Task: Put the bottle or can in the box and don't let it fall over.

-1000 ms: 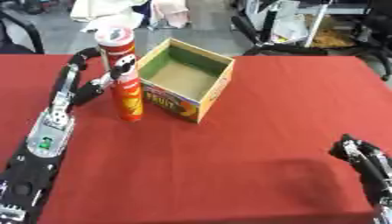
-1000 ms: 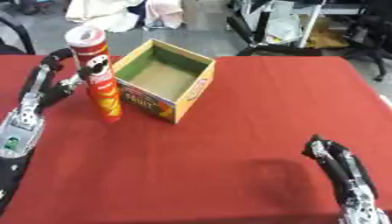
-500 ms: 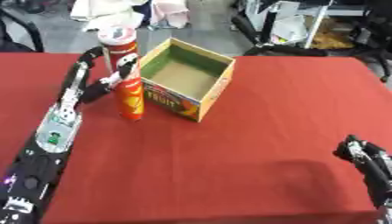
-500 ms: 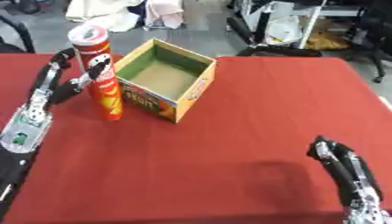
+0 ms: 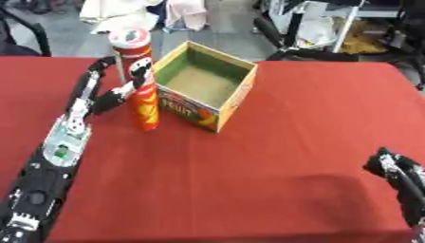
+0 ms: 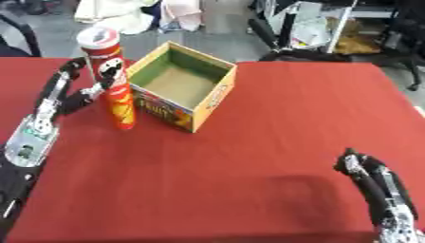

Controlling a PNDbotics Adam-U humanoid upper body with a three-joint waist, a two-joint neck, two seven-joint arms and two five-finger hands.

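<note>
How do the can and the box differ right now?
The can is a tall, narrow red tube standing upright with its lid on; the box is low, wide and open-topped, with nothing visible inside. The can has the left hand at its side, fingers round it; nothing touches the box. The can stands just left of the box, outside it. Both rest on the red table.

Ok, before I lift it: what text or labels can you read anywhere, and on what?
Box, front wall: large yellow lettering, too blurred to read.
Can, held by the left hand: face logo and yellow print, no letters legible.
Left arm: small green mark, not readable.
Nothing else carries text.
</note>
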